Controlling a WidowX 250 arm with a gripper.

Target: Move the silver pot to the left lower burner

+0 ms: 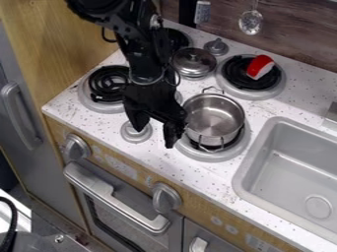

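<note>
My gripper hangs over the white stovetop between the two front burners, fingers apart and nothing between them. Just right of its right finger, the silver pot stands upright on the lower right burner, empty inside, with a small wire handle at its back and another at its front. The left lower burner, a black coil in a grey ring, carries no pot; the arm covers its right edge.
A silver lid lies behind the pot, by the back left burner. A red and white object rests on the back right burner. Between the front burners is a grey round piece. The sink is at right.
</note>
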